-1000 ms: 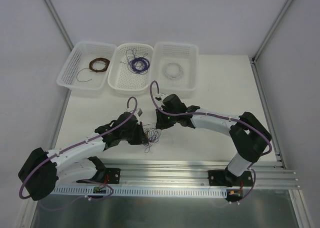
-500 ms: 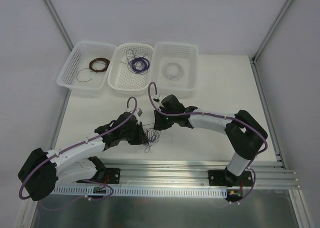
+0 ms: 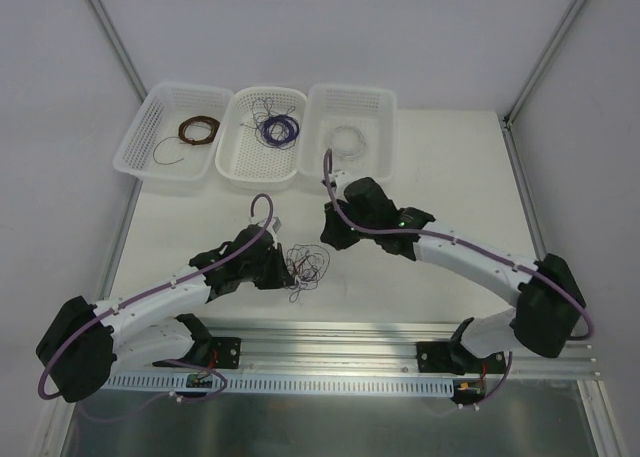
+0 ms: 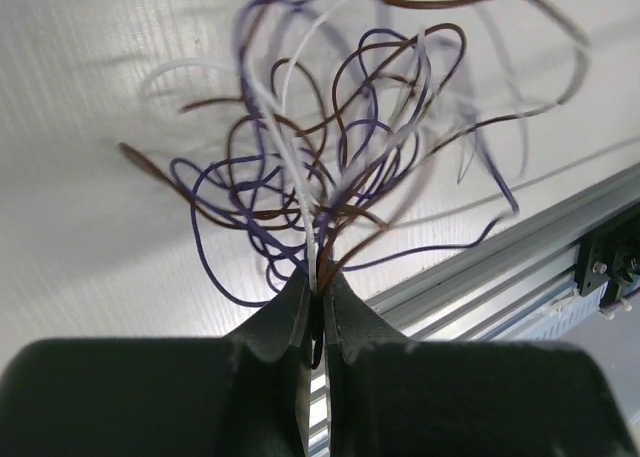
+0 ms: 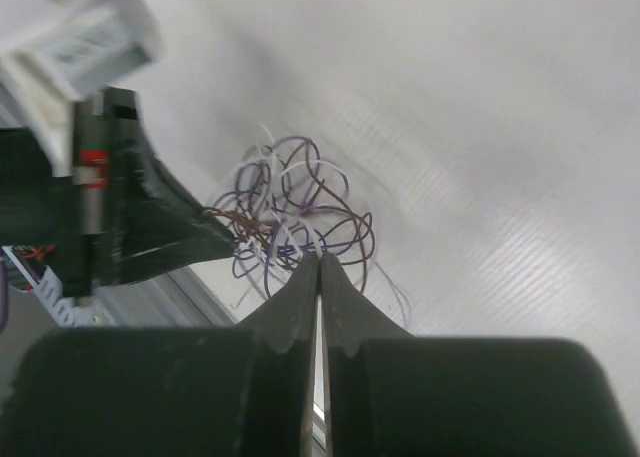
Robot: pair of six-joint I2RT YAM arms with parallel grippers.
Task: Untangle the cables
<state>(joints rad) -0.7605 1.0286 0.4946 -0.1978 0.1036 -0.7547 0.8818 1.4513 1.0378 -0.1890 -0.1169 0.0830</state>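
Clamps left gripper (image 4: 315, 287) on the cables (image 4: 330, 177), lower centre of frame. Holds right gripper (image 5: 320, 262) pinched together, seemingly empty. Leaves everything knotted; barely begun.

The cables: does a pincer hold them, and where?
The left pincer pinches several strands at the edge of the cables. The right pincer is shut; it holds nothing.

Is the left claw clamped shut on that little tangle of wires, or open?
Shut. In the left wrist view, the left gripper pinches strands of the tangle of wires between fingertips that nearly touch.
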